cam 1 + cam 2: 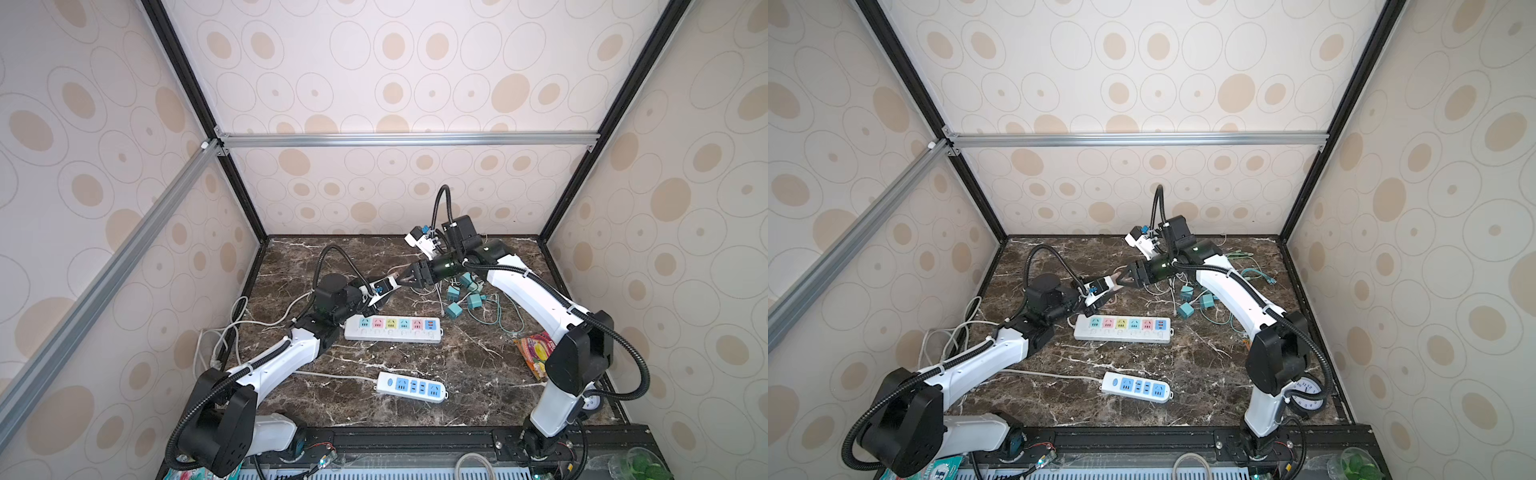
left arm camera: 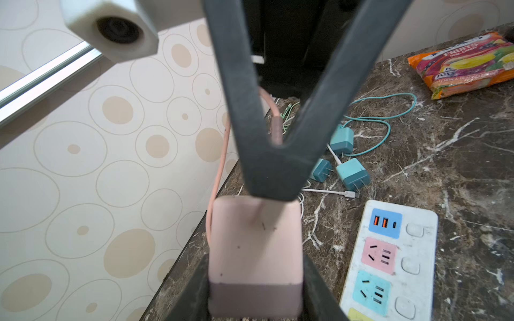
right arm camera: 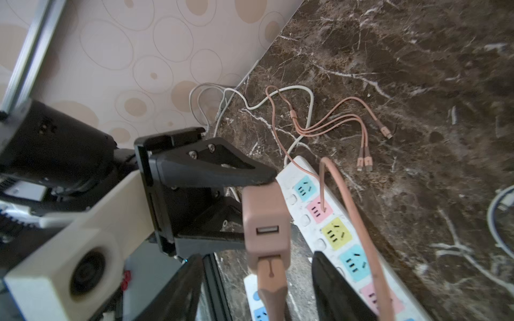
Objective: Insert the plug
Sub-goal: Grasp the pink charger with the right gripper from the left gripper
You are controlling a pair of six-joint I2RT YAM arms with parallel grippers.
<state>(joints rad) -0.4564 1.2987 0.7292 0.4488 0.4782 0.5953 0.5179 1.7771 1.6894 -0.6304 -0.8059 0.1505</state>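
A pink charger plug is held above the table, with my left gripper shut on its body. A pink cable connector sits at its face, just below a bare USB port. My right gripper stands open around that connector, a gap showing on each side. In both top views the two grippers meet tip to tip above the table, left and right. The white power strip with coloured sockets lies just in front of them, all its sockets bare.
A second white strip with blue sockets lies nearer the front. Several teal chargers with cords are piled at the back right. A candy bag and a clock lie by the right arm. White cords trail off the left edge.
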